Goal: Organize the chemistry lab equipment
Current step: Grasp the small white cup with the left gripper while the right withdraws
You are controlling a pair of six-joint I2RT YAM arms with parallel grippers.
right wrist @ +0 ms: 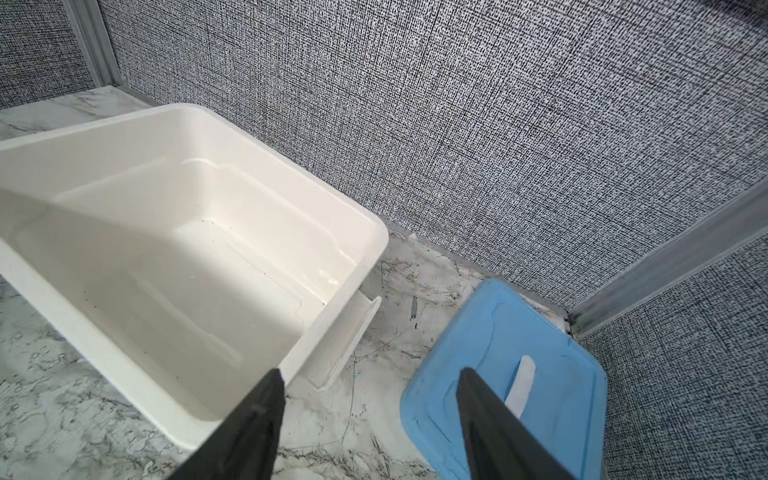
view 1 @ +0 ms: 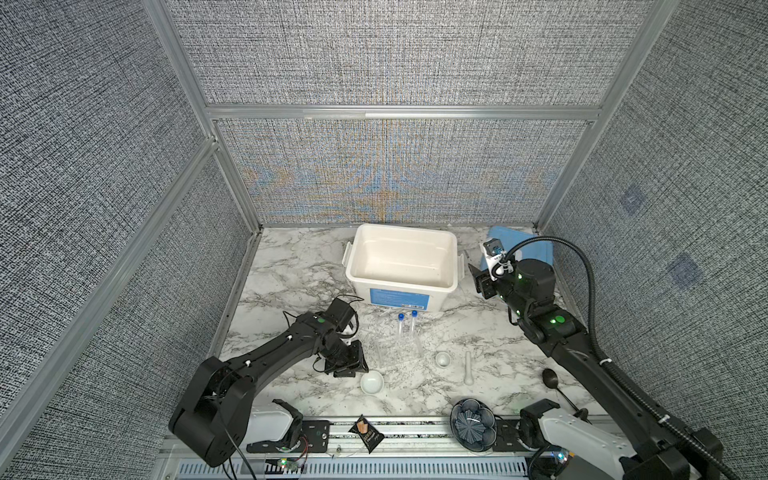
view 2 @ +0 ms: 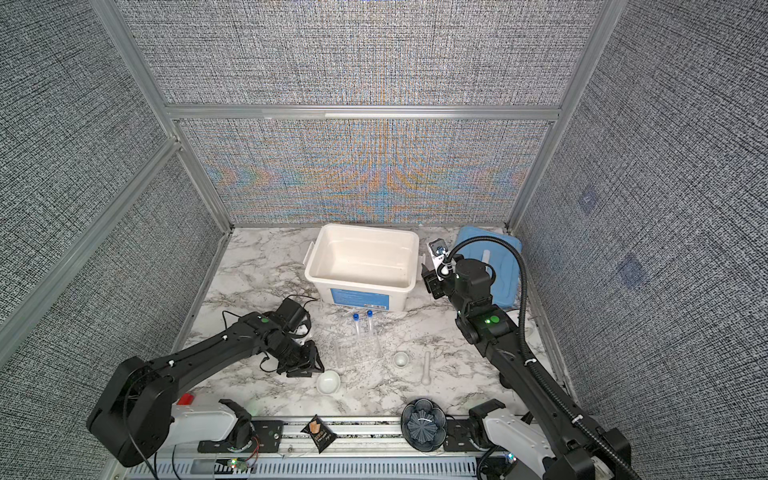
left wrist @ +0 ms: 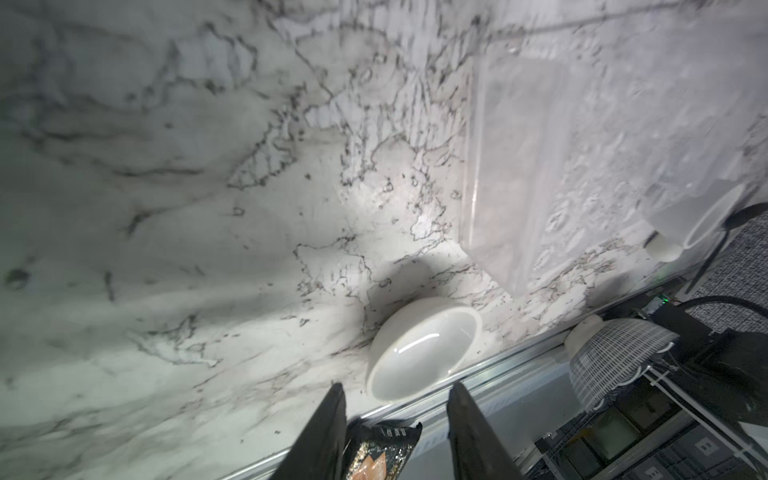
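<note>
Two slim clear tubes with blue caps [view 1: 401, 328] [view 2: 370, 322] stand in a clear plastic rack [view 1: 395, 349] [view 2: 357, 349] [left wrist: 515, 166] at mid-table. One white dish [view 1: 372, 382] [view 2: 328, 381] [left wrist: 424, 353] sits near the front edge. My left gripper [view 1: 351, 370] [view 2: 305, 370] [left wrist: 397, 386] hovers just behind and left of this dish, open, with nothing between its fingers. A second white dish [view 1: 443, 358] [view 2: 401, 358] and a white pestle [view 1: 468, 368] [view 2: 426, 368] lie right of the rack. My right gripper [view 1: 482, 278] [view 2: 430, 282] [right wrist: 372, 372] is open and empty, raised between the white bin and the blue lid.
An open white bin [view 1: 455, 249] [view 2: 320, 237] [right wrist: 374, 232] stands at the back, with its blue lid [view 1: 528, 245] [view 2: 494, 266] [right wrist: 540, 332] to its right. A dark blue patterned bowl [view 1: 473, 424] [left wrist: 615, 361], a black snack packet [view 1: 368, 432] [left wrist: 382, 449] and a dark spoon [view 1: 550, 378] are at the front.
</note>
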